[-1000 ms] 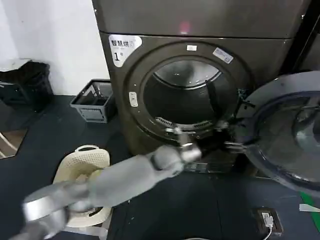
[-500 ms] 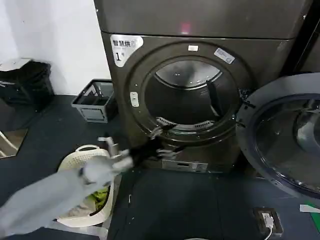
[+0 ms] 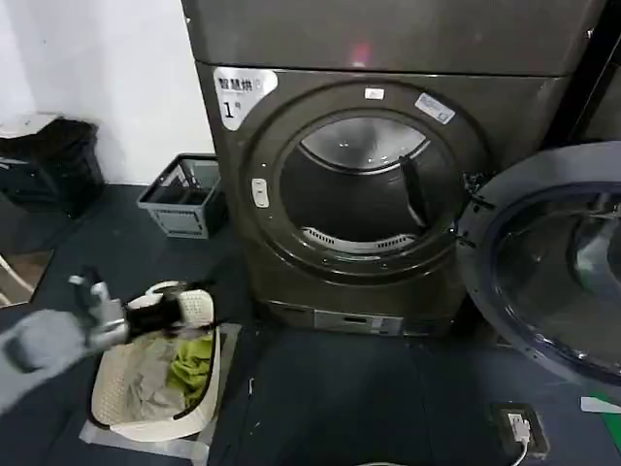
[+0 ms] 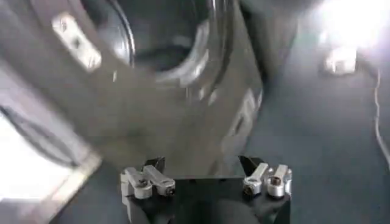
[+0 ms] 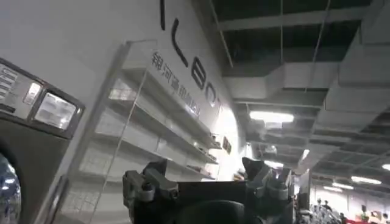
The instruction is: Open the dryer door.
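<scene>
From the head view, the dryer (image 3: 359, 184) stands with its white "1" label (image 3: 238, 94) at the upper left of its front and its round drum opening (image 3: 361, 189) fully exposed. The dryer door (image 3: 548, 262) is swung wide open to the robot's right, hinged at the right edge of the opening, its dark inner face and chrome rim turned toward the camera. The left gripper (image 3: 189, 303) hangs low on the robot's left, over the rim of a cream laundry basket (image 3: 121, 388) holding green and grey cloth, well apart from the door and clear of the dryer's front. A grey crate (image 3: 182, 194) sits on the dark floor (image 3: 349, 398) beside the machine.

The left wrist view gives what the head view blurs: the left gripper (image 4: 207, 173) has its jaws spread wide with nothing between them, the dryer's lower front and drum rim some way beyond.

The right wrist view looks upward at a white wall with lettering (image 5: 183, 67), shelving and ceiling lights; the right gripper (image 5: 207, 173) appears raised, jaws apart and empty, though its place relative to the door cannot be told.
</scene>
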`<action>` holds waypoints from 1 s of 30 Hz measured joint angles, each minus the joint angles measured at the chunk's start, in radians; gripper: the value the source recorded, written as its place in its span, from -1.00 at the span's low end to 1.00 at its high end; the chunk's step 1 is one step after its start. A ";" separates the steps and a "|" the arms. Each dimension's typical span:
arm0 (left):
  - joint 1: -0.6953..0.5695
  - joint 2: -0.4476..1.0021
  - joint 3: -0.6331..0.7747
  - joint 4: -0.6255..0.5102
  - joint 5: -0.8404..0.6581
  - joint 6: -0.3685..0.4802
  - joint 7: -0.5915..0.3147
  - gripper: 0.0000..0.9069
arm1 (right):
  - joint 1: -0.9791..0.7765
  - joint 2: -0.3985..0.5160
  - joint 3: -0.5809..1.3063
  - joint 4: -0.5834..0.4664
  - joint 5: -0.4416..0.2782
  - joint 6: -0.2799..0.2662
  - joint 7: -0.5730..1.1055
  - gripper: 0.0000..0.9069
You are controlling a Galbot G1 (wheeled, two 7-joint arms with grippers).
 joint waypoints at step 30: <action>0.075 0.209 -0.140 0.100 0.410 0.055 0.301 1.00 | -0.004 0.004 -0.003 -0.025 -0.069 0.034 -0.042 1.00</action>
